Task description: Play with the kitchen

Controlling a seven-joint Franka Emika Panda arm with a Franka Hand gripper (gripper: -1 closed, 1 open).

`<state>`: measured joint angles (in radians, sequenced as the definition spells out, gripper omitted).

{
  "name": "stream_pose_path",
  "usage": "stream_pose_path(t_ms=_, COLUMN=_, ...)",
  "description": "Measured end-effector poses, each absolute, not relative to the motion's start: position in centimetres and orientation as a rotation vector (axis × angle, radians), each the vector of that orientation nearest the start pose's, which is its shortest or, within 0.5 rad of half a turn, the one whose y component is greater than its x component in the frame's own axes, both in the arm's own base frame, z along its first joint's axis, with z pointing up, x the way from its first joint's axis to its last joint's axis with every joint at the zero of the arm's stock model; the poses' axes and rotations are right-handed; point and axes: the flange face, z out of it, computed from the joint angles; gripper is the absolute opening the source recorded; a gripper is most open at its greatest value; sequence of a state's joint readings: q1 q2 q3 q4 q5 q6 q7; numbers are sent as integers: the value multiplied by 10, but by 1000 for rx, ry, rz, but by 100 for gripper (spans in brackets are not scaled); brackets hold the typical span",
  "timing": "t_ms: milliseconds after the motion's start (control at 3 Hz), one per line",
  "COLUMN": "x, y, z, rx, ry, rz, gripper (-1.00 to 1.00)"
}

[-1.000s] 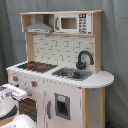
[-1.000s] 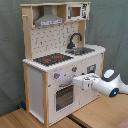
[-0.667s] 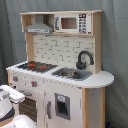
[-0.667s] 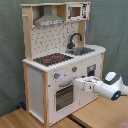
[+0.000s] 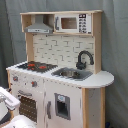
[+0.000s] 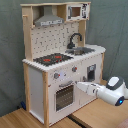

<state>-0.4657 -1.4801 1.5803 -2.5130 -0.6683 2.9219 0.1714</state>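
One kitchen [image 6: 60, 60], sink [image 5: 71, 74] bare

Grey curtain [image 5: 116, 60] behind, seemingly wooden table [image 6: 95, 116] below.

You will find no text, brand, number or sign that can be read on the kitchen [image 5: 60, 70] in either exterior view. The small microwave [image 5: 73, 23] has a panel of dark marks beside its window in the first exterior view, but you cannot make them out as digits or letters. The knobs [image 6: 56, 76] below the stovetop show no legible markings either.
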Motion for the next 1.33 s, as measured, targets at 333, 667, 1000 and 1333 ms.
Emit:
stream_pose_path(t_ms=333, x=222, y=431, z=280, rx=901, ry=1311, rz=940, gripper=100)
stream_pose_path(t_ms=667, x=214, y=433, z=273, rx=968, ry=1266, rz=1024, gripper=100)
stream_pose_path(t_ms=1000, x=208, y=434, z=274, rx=1034, ry=1211, rz=1108, gripper=100)
stream_pose_path(t_ms=1333, x=208, y=434, z=276, rx=1118, ry=1146, rz=1201, gripper=100)
